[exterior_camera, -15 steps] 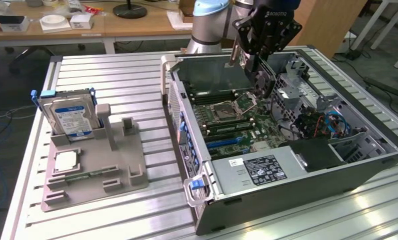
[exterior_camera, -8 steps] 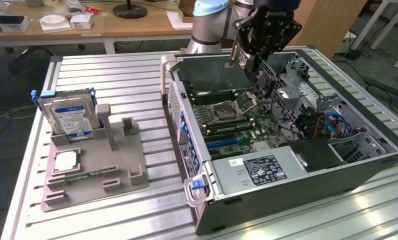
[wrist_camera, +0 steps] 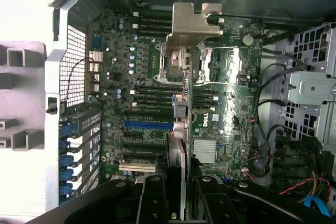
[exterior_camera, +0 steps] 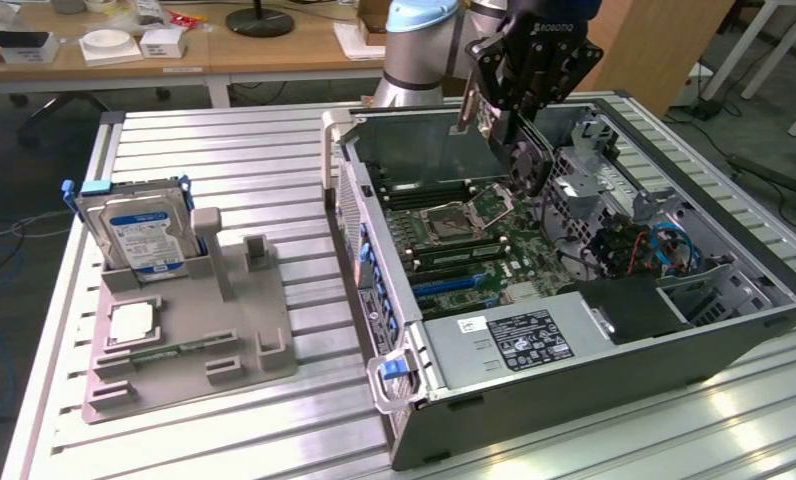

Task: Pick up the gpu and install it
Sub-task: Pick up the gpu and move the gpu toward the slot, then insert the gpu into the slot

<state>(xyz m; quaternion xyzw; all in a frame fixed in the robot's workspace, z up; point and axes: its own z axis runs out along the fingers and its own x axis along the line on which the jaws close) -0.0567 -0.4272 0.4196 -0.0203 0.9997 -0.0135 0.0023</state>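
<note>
While the fingers (wrist_camera: 152, 203) are gripping the gpu (wrist_camera: 177, 145), partly closed on its faces, it is hanging between them, above the motherboard (wrist_camera: 121, 77); pickup is done, seating is not.

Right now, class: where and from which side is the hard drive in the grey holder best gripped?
Probably from above, pinching the hard drive across its flat faces near the top: it stands on edge, lower part seated in the grey holder.
</note>
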